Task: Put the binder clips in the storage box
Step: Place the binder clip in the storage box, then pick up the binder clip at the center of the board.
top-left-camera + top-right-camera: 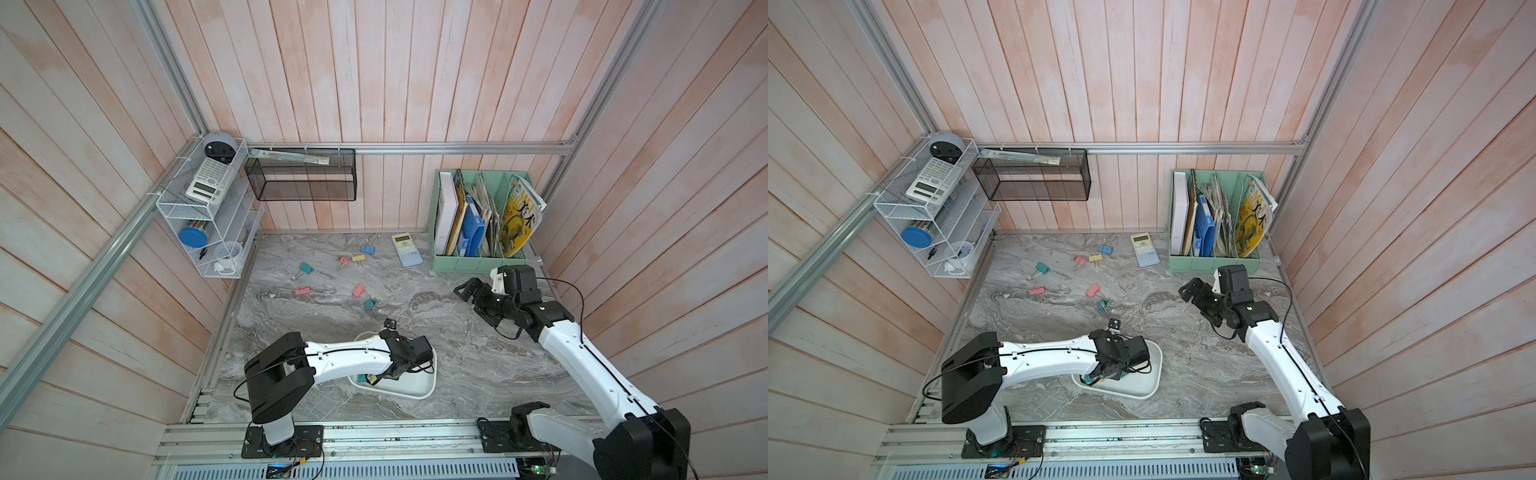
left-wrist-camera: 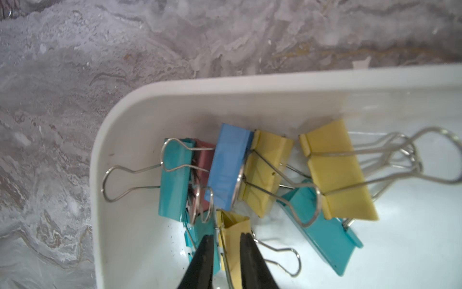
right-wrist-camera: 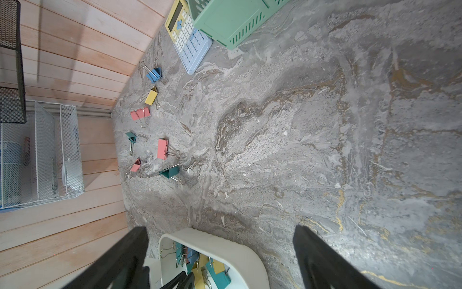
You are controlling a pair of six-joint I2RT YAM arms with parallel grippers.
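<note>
The storage box (image 1: 415, 395) (image 2: 225, 85), a shallow white tray, sits near the table's front. Several binder clips lie in its corner, among them a teal one (image 2: 175, 180), a blue one (image 2: 227, 165) and a yellow one (image 2: 340, 170). My left gripper (image 2: 227, 236) (image 1: 376, 378) reaches down into the box, its jaws a little apart with a small yellow clip (image 2: 235, 225) lying between them. Several more clips are scattered at the table's back left, such as a teal one (image 1: 306, 268) and a pink one (image 1: 358, 289). My right gripper (image 1: 469, 301) (image 3: 220, 232) hangs wide open and empty over the right side.
A pastel calculator (image 1: 406, 249) lies at the back next to the mint-green file holder (image 1: 478, 257) full of books. A black mesh basket (image 1: 301, 174) hangs on the back wall. A white wire shelf (image 1: 208, 216) is fixed at the left corner.
</note>
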